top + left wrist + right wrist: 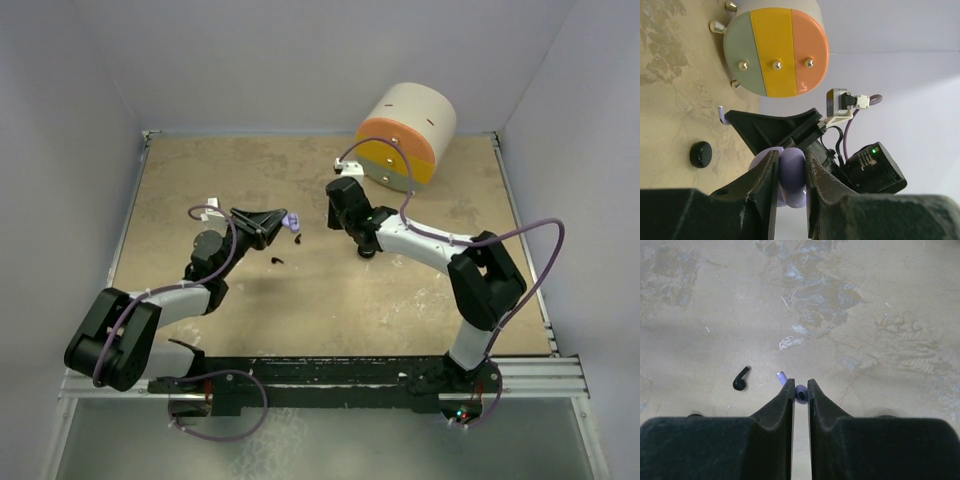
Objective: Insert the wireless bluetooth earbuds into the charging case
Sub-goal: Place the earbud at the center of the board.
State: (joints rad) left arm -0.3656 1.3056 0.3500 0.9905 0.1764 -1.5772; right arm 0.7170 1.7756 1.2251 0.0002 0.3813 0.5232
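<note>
Matt tan tabletop, mottled, scuffed with pale chalky patches. Smooth, faintly glossy plastic on lavender earbud, black earbud and lavender charging case. Matt black plastic, scratched whitish, on left gripper. Shiny metal studs on satin pastel drum.

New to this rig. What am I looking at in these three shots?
Two robot arms are bolted at the near edge of a tan table. The overhead view shows both arms. The other two pictures come from a camera on each wrist, looking along its own fingers. The left gripper is clamped on a lavender case. The right gripper pinches a lavender earbud. On the table lie a black earbud and a black round case. A cylinder with a green, yellow and orange face sits at the far edge.
</note>
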